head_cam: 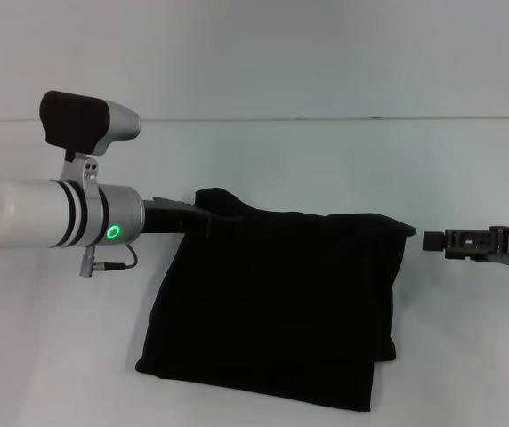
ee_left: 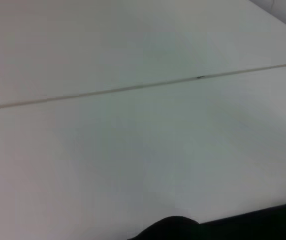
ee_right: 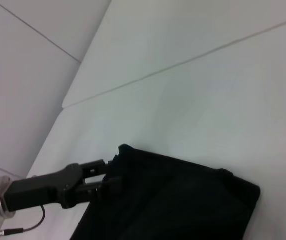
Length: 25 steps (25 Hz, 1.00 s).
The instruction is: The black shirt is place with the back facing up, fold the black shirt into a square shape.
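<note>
Black shirt lying folded into a rough rectangle on the pale desk, centre of the head view, lower layer peeking out along the 6 o'clock edge, far left corner bunched up into a small peak. Left gripper reaching in from 9 o'clock, open at that raised corner of the shirt at about 10 o'clock of the cloth; same pose seen from the right wrist view, fingers open over the fabric edge. Right gripper hovering at 3 o'clock, just beside the shirt's right edge, apart from it; open or closed cannot be told.
</note>
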Motion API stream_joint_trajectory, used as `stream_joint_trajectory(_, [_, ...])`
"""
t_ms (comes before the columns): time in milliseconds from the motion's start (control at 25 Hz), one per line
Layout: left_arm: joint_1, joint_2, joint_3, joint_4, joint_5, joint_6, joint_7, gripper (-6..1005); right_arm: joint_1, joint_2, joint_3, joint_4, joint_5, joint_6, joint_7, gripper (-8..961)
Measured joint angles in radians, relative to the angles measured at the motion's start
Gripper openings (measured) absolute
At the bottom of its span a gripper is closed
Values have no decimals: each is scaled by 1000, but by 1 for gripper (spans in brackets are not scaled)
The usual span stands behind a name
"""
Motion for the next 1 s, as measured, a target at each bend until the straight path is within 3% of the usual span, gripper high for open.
stream_joint_trajectory(120, [3, -3, -5, 9, -2, 1, -1, 751, -4, 1, -7, 0, -3, -2, -8, 795])
stream_joint_trajectory(560, [-3, 4, -13, 13, -9, 11, -81, 540, -8, 6, -54, 13, -7, -37, -107, 794])
stream_joint_trajectory(760, [-5, 4, -13, 13, -9, 6, -104, 296, 2, 15, -101, 28, -8, -37, -155, 794])
stream_joint_trajectory(880, [-6, 4, -13, 13, -9, 3, -110, 70, 8, 23, -132, 28, -8, -34, -174, 792])
stream_joint_trajectory(1000, [-7, 4, -13, 10, -9, 2, -115, 58, 11, 30, -141, 29, -8, -25, -200, 789])
